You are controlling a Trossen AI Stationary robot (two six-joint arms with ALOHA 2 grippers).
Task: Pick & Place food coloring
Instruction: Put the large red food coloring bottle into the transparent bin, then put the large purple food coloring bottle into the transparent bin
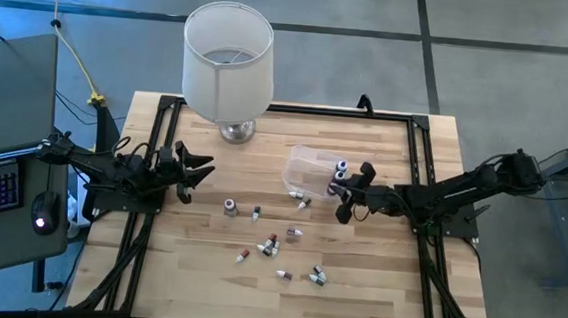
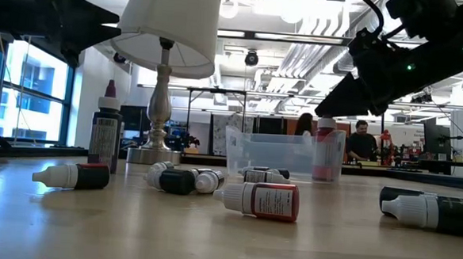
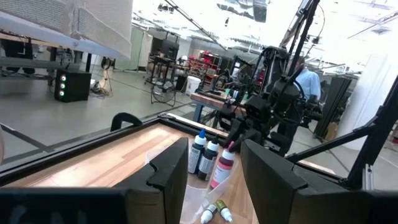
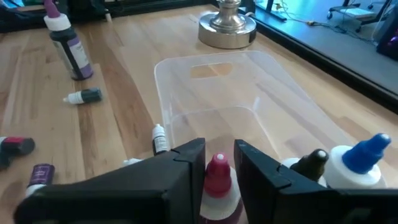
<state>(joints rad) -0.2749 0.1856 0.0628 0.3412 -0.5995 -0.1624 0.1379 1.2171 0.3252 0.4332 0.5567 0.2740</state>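
Observation:
Several small food coloring bottles [image 1: 273, 243] lie on their sides on the wooden table, and a purple one [image 2: 105, 135] stands upright. A red-capped bottle [image 4: 217, 171] stands upright at the near end of the clear tub [image 4: 236, 93], beside a blue-capped [image 4: 367, 155] and a dark-capped bottle [image 4: 311, 163]. My right gripper [image 4: 219, 158] slants down over the red-capped bottle. It is open, one finger on each side of the red cap with a narrow gap on both sides. My left gripper [image 1: 201, 168] waits open at the table's left, holding nothing.
A white-shaded lamp [image 1: 228, 60] stands on its metal foot at the table's far edge, left of the tub. A black frame [image 1: 156, 130] runs along the table's sides. People show in the room beyond the table [image 2: 363, 140].

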